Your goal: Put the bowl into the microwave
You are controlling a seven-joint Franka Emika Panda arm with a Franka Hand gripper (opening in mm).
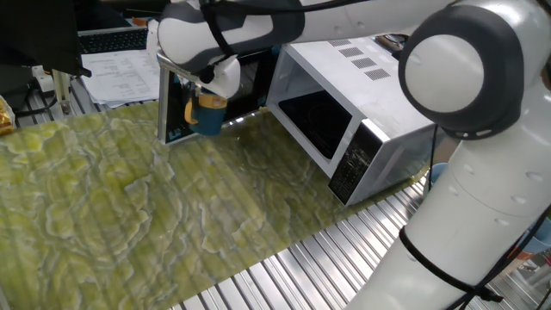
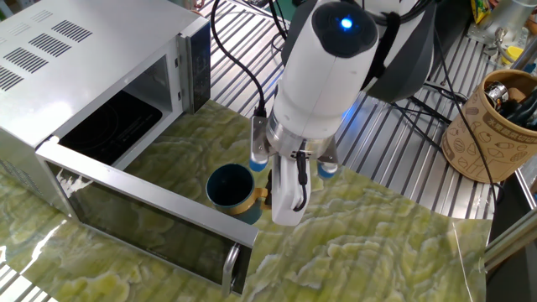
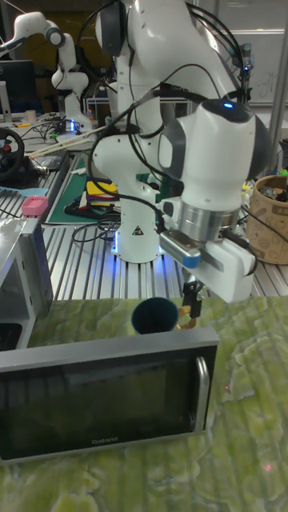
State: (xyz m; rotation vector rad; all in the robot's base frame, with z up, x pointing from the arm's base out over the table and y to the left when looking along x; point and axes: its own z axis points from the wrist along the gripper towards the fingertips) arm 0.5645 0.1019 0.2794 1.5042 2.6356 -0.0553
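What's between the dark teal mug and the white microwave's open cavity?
Only bare green marbled mat lies between the dark teal mug and the white microwave; the other fixed view shows it.

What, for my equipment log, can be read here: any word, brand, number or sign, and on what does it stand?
Only one word reads clearly.
White boxy microwave with dark glass door: a small pale brand word on the door's lower edge, reading 'Galanz'.
Black control panel: markings too small.
Printed white papers: text too small.
White robot base: a dark triangular sign, symbol unreadable.
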